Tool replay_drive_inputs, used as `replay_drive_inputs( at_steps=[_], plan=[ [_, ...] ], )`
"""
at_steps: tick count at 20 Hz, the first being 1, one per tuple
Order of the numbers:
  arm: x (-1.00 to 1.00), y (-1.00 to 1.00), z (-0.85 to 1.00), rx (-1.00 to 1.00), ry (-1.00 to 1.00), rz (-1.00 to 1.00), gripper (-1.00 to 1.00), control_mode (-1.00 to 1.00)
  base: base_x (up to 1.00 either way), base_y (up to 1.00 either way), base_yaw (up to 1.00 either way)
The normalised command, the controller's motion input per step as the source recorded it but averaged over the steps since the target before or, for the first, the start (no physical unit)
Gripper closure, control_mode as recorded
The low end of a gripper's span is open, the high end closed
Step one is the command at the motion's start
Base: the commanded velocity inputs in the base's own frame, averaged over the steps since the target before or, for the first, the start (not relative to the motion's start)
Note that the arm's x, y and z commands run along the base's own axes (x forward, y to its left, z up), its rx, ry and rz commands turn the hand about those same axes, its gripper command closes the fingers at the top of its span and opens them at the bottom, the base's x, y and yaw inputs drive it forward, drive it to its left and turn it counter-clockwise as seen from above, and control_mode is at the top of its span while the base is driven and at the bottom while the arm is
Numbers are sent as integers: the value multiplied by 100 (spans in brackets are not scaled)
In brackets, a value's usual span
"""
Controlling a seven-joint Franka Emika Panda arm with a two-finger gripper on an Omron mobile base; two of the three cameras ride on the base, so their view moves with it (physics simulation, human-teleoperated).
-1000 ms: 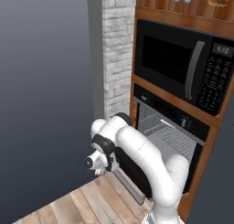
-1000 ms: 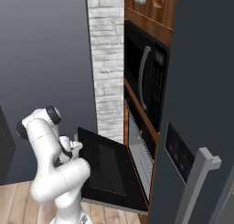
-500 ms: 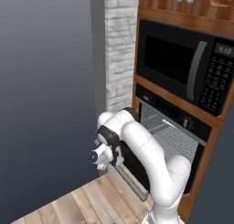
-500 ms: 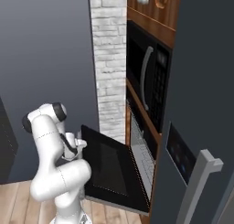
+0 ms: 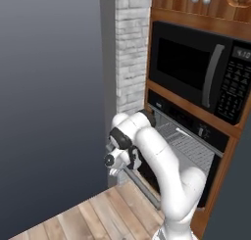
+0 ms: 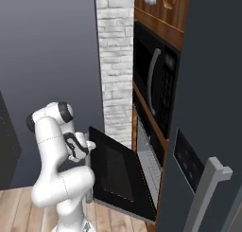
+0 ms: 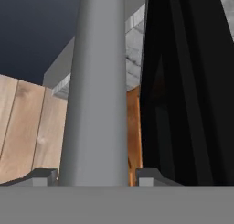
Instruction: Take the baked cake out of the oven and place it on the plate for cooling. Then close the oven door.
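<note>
Since pulling the oven door (image 6: 118, 172) needs a firm hold, my gripper (image 7: 93, 176) is clamped round its handle (image 7: 94, 86); jaws abt 2/3 open; door partway down.

Oven (image 5: 188, 146) cavity mostly hidden behind arm; rack contents unclear, possibly bare. Oven door (image 6: 118, 172) handle (image 7: 96, 86) cut off top and bottom in hand view. Gripper (image 7: 97, 175) fingertips barely visible.

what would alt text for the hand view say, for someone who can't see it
A thick grey bar handle runs up the frame between the two small dark fingertips of the gripper, which flank it. Beside it is the black oven door, with pale wooden floor planks on the other side.
</note>
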Motion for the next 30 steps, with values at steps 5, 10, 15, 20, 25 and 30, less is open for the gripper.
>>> replay_drive_inputs(
  at_steps=[5, 10, 15, 20, 25, 30],
  plan=[
    [0, 22, -1, -100, -70, -51, -100, -100, 0, 0, 0],
    [0, 21, -2, -100, -71, -51, -100, -100, 0, 0, 0],
    [0, 21, -2, -100, -71, -51, -100, -100, 0, 0, 0],
    [0, 22, -8, -100, -72, -51, -100, -100, 0, 0, 0],
    [-1, 20, -41, -100, -77, -51, -100, -100, 0, 0, 0],
    [-13, 13, -57, -100, -73, -52, -100, -100, 0, 0, 0]
  ],
)
